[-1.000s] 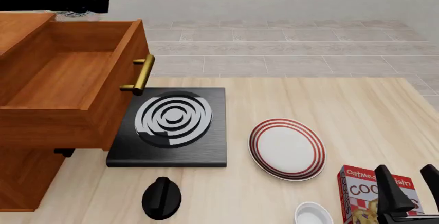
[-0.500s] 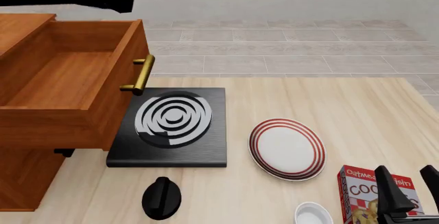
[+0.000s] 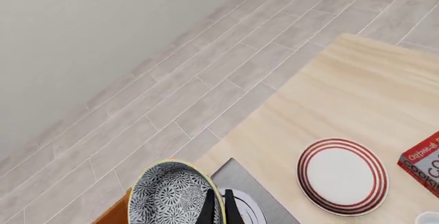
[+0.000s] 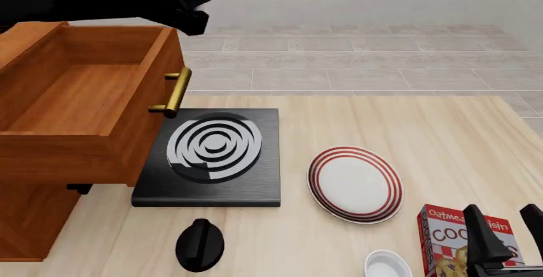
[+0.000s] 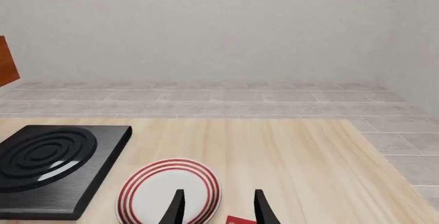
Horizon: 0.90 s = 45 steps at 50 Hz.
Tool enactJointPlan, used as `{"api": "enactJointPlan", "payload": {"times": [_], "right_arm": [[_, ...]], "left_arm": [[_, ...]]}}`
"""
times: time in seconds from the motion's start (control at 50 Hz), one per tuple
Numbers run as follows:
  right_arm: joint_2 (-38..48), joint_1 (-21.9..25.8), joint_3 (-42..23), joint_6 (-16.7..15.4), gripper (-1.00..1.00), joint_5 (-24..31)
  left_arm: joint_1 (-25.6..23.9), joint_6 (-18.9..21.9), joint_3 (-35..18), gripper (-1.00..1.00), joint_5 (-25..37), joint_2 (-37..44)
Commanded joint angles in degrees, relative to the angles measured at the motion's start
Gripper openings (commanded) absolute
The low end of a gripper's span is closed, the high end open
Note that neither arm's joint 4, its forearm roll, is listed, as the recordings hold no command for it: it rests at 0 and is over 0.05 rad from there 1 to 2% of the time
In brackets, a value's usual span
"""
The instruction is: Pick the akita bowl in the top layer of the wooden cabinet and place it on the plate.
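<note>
At the near right edge of the light wooden surface point(image 4: 424, 131), the right gripper point(image 4: 509, 231) waits with its jaws released and holding nothing, poised above a red cookie box point(image 4: 454, 239). A plain white small bowl point(image 4: 388, 267) sits just left of the box, and a black knob-shaped object point(image 4: 201, 245) lies near the front, further left. Farther in, the plate point(image 4: 355, 183), white with red rings, lies bare, just right of a black square stove point(image 4: 210, 156) with white spiral rings. At left stands the wooden cabinet point(image 4: 25, 220), its top layer point(image 4: 81, 108) pulled open with nothing visible inside, its brass handle point(image 4: 172, 93) overhanging the stove. High at the far left, the left gripper point(image 3: 218, 211) is up in the air, its jaws clenched on the rim of the akita bowl point(image 3: 171, 193), one finger inside and one outside. The bowl, tilted on its side in the wrist view, hangs over the drawer's far right corner and the stove, well apart from the plate.
</note>
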Motion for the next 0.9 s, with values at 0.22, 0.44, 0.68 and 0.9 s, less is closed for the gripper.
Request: {"api": "enactJointPlan", "payload": {"times": [0.22, 0.44, 0.68, 0.9], "right_arm": [[0.2, -0.1, 0.0, 0.0, 1.0, -0.2], [0.5, -0.1, -0.1, 0.0, 1.0, -0.6], [0.3, 0.0, -0.1, -0.2, 1.0, -0.4], [0.6, 0.1, 0.0, -0.3, 1.0, -0.6]], "left_arm": [[-5.6, 1.2, -0.1, -1.0, -1.5, 1.6], [-7.7, 2.8, 0.8, -1.0, -2.9, 2.4], [-9.9, 4.2, 2.8, -1.0, -4.9, 3.5], [-12.3, 5.1, 3.9, -1.0, -6.6, 4.8]]}}
